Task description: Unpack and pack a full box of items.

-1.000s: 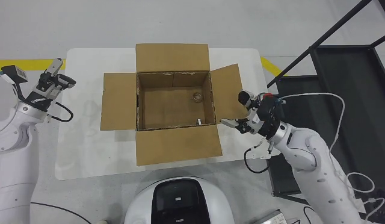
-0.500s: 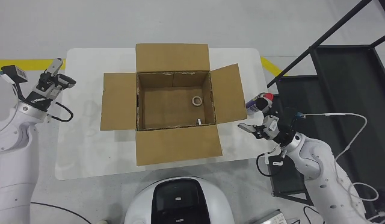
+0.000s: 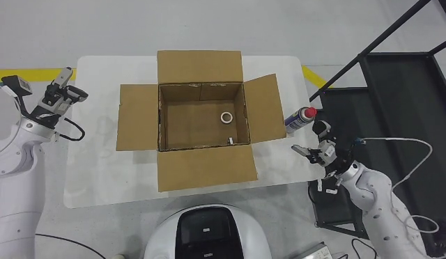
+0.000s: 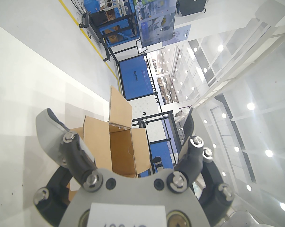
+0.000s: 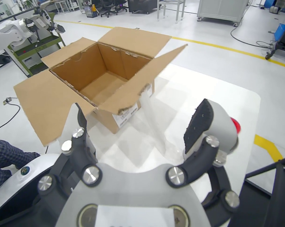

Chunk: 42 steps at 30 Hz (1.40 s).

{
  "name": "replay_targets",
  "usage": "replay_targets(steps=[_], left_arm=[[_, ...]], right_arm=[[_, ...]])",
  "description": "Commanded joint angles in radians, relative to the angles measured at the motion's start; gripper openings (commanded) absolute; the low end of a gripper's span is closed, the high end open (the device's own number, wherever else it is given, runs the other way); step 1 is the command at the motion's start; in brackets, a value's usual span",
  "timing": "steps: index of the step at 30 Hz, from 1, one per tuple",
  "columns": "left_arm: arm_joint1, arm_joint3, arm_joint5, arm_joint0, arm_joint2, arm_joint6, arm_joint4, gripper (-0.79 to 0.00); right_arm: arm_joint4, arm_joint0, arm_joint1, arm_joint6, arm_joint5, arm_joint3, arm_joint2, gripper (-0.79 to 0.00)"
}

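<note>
Spray can [image 3: 300, 118] near the counter [image 3: 97, 168] edge, 1 tape roll [image 3: 226, 118] left in the cardboard box [image 3: 188, 130].
The right tool [image 3: 306, 138], wide and empty, hangs just beside the spray can, which sits by the box's right flap; I judge a careless swing could knock it to the floor. The tape roll lies on the box bottom. The left tool [image 3: 73, 83], also wide, is well apart.

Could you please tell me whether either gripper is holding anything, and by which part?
Nothing is held. The right gripper has its jaws open and empty, apart from the spray can; the left gripper is open and empty too.
</note>
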Motion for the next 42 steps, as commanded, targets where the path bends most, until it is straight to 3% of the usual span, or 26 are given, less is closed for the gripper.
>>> replay_targets(steps=[1, 6, 22, 42], left_arm=[[0.000, 0.000, 0.000, 0.000, 0.000, 0.000, 0.000, 0.000], [0.000, 0.000, 0.000, 0.000, 0.000, 0.000, 0.000, 0.000], [0.000, 0.000, 0.000, 0.000, 0.000, 0.000, 0.000, 0.000], [0.000, 0.000, 0.000, 0.000, 0.000, 0.000, 0.000, 0.000]], right_arm=[[-0.056, -0.007, -0.001, -0.084, 0.025, 0.044, 0.004, 0.000], [-0.114, 0.037, -0.009, -0.173, 0.095, 0.201, -0.044, 0.000], [-0.123, 0.443, -0.071, -0.316, 0.244, 0.728, -0.289, 0.000], [-0.102, 0.653, -0.122, -0.367, 0.294, 0.960, -0.400, 0.000]])
